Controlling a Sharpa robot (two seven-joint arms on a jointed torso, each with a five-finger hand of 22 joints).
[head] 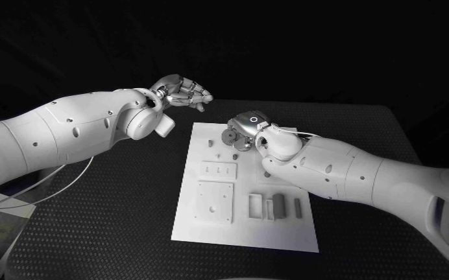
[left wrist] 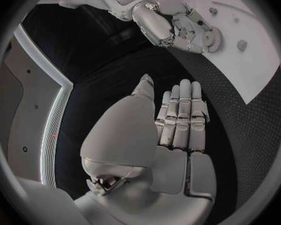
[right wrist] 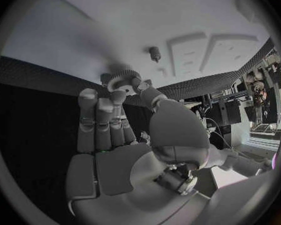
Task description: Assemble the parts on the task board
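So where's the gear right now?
In the head view the gear sits at the far end of the task board, right at the fingertips of the right hand. The right wrist view shows the fingers touching it.

White task board (head: 211,228) flat mid-table; grey gear (head: 228,139) near far edge, small parts (head: 277,202) nearer end.

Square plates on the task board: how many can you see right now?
2. The smaller plate sits mid-board at its left side; the larger plate lies nearer the robot. The right arm may hide others.
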